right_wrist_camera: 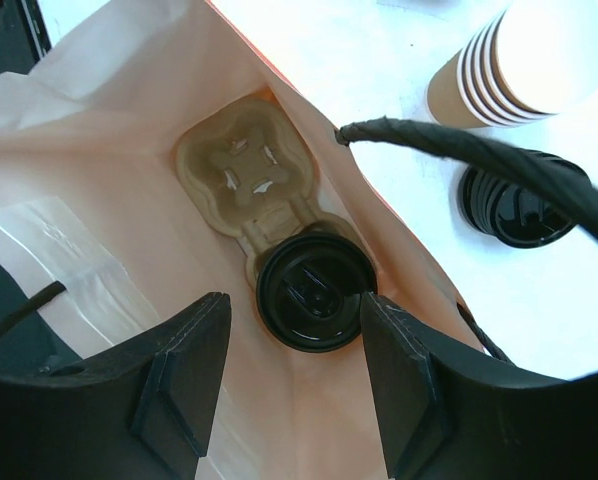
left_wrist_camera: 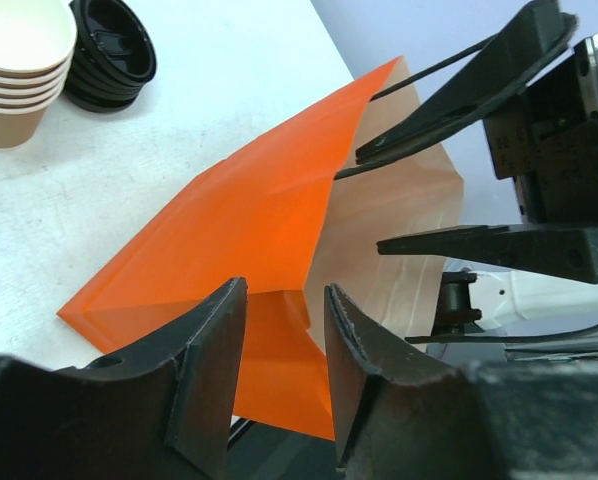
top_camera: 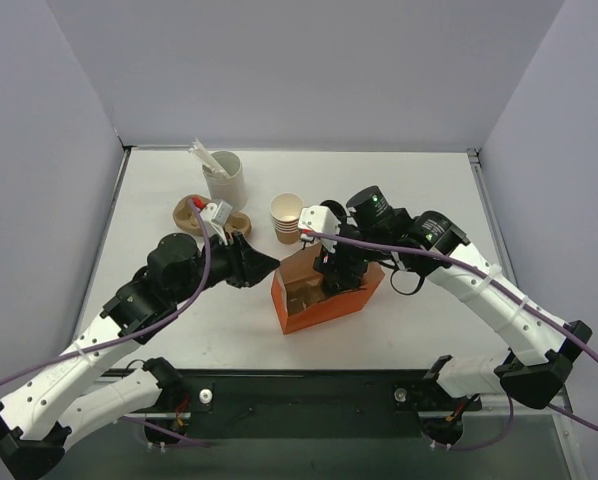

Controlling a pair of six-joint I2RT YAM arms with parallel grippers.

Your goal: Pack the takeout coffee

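Note:
The takeout coffee (right_wrist_camera: 314, 292), a cup with a round black lid, stands in a pulp cup carrier (right_wrist_camera: 241, 165) at the bottom of the orange paper bag (top_camera: 319, 300). My right gripper (right_wrist_camera: 295, 305) hangs open in the bag's mouth (top_camera: 337, 280), its fingers straddling the lid from above. My left gripper (left_wrist_camera: 285, 290) is at the bag's left edge (top_camera: 262, 267). Its jaws are apart, with the orange paper (left_wrist_camera: 249, 210) showing in the gap between them.
A stack of lidless tan cups (top_camera: 286, 217) and a pile of black lids (left_wrist_camera: 109, 50) sit just behind the bag. A white cup of stirrers (top_camera: 224, 178) and brown carriers (top_camera: 191, 212) stand at the back left. The bag's black handle cord (right_wrist_camera: 459, 150) arcs beside my right fingers.

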